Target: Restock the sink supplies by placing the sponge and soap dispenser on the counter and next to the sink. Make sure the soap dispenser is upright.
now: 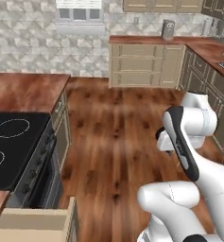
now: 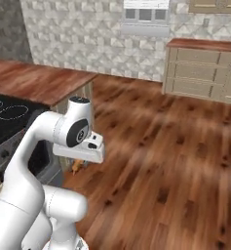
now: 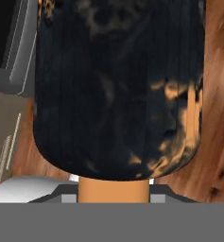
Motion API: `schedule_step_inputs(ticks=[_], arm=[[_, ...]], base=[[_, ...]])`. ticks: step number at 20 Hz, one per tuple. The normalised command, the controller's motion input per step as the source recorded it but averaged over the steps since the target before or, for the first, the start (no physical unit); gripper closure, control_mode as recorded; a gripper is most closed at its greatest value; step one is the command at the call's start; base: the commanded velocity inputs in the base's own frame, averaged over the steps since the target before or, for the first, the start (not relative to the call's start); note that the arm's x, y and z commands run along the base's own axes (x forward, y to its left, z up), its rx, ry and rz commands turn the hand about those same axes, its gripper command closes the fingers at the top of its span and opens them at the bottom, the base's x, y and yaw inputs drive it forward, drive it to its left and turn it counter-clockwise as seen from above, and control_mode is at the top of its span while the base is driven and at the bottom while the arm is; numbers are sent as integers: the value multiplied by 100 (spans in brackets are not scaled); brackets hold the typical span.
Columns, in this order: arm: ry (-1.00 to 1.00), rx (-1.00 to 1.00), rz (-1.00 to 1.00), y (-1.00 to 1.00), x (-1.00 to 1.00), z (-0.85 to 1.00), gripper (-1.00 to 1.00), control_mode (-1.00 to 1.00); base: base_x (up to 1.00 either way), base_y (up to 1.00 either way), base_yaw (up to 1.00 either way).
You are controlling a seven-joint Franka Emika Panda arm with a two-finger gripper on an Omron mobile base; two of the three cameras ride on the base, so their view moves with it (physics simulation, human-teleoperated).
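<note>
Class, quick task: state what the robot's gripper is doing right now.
Gripper: shut on the squat dark soap dispenser with its orange-tan pump nozzle.

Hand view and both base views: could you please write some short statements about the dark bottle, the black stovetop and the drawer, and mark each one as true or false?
1. The nearly black soap dispenser with the orange-tan nozzle is close in front of the hand camera, in the gripper. True.
2. The black glass stovetop has a pot standing on it. False: its surface shows white rings, and no pot.
3. The beige drawer below the stovetop in the left base view is pulled open. True.
4. The soap dispenser stands on the reddish-brown wood-grain counter. False: it is off the counter, with the wooden floor behind it.
5. The floor is grey tile. False: it is brown wood planks.
</note>
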Motion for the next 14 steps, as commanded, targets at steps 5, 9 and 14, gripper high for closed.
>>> schedule_step_inputs(ticks=[5,9,14], arm=[[0,0,0,0,0,0,100,100],[0,0,0,0,0,0,100,100],[0,0,0,0,0,0,100,100]], base=[[65,-10,-62],[97,-9,-45],[100,-16,-39]])
